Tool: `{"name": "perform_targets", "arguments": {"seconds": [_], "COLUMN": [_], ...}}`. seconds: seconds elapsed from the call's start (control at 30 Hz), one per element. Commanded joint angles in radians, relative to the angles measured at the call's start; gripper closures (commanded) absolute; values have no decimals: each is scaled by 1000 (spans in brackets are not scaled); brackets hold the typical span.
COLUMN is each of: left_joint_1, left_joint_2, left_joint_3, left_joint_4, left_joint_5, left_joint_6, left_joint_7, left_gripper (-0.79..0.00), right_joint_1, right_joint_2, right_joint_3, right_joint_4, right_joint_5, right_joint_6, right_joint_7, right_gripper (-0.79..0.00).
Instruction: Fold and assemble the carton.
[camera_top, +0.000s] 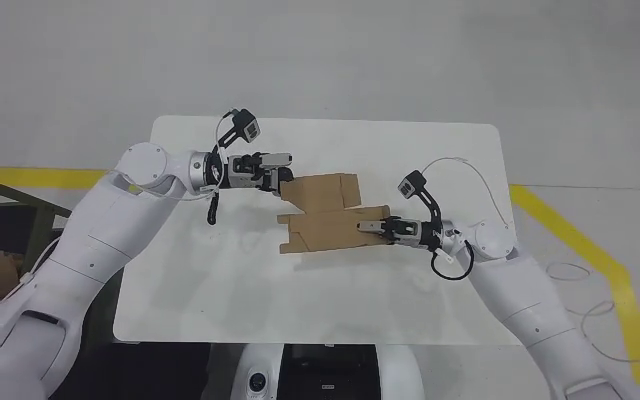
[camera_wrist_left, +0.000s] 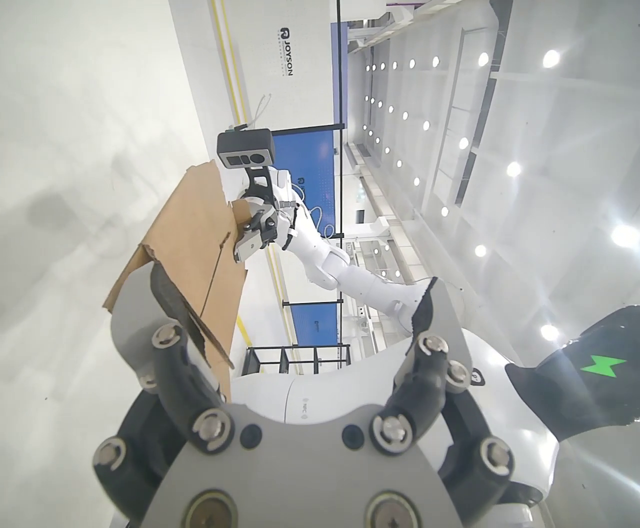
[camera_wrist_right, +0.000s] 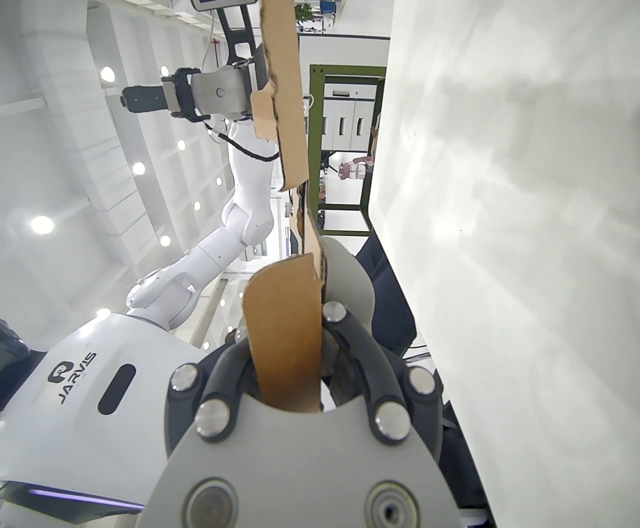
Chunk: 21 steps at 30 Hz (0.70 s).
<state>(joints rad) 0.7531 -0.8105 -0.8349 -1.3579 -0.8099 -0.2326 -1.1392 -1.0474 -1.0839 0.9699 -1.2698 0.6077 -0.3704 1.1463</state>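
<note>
Top view: the carton (camera_top: 325, 215), a flat brown cardboard blank with loose flaps, hangs over the middle of the table (camera_top: 200, 290). The right wrist view shows it lifted clear of the surface. On its near-right edge the right gripper (camera_top: 368, 228) is clamped on a flap, with cardboard pinched between its fingers. At the far-left corner the left gripper (camera_wrist_left: 292, 310) has its jaws spread wide, one finger (camera_wrist_left: 145, 300) against the edge, holding nothing. The board looks light, stiff across its panels and quick to hinge at the creases. Thin flaps may bend or tear, so panel edges close to a score line seem the safer hold.
</note>
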Motion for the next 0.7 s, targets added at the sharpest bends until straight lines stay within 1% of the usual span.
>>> {"name": "perform_targets", "arguments": {"seconds": [0.0, 0.23, 0.43, 0.5, 0.57, 0.63, 0.67], "left_joint_1": [2, 24, 43, 46, 48, 51, 51], "left_joint_2": [-1, -2, -5, -7, -10, -12, -13], "left_joint_3": [-5, -29, -48, -50, -54, -56, -57], "left_joint_4": [-5, -29, -42, -49, -52, -53, -54], "left_joint_5": [23, 89, 98, 106, 112, 118, 122], "left_joint_6": [2, 4, 14, 17, 20, 24, 26], "left_joint_7": [7, 15, 8, 6, 5, 5, 4], "left_gripper": [-785, -785, -785, -727, -696, -625, -573], "right_joint_1": [-1, -7, -10, -11, -11, -11, -10], "right_joint_2": [-1, -3, -5, -5, -6, -7, -7], "right_joint_3": [1, 11, 17, 19, 21, 23, 23], "right_joint_4": [0, -2, -10, -11, -12, -13, -14], "right_joint_5": [-1, -4, -11, -13, -14, -14, -16], "right_joint_6": [1, 5, 13, 14, 16, 18, 20], "right_joint_7": [-2, -9, -10, -10, -9, -9, -6], "right_gripper": [0, 0, 0, 0, 0, 0, 0]}}
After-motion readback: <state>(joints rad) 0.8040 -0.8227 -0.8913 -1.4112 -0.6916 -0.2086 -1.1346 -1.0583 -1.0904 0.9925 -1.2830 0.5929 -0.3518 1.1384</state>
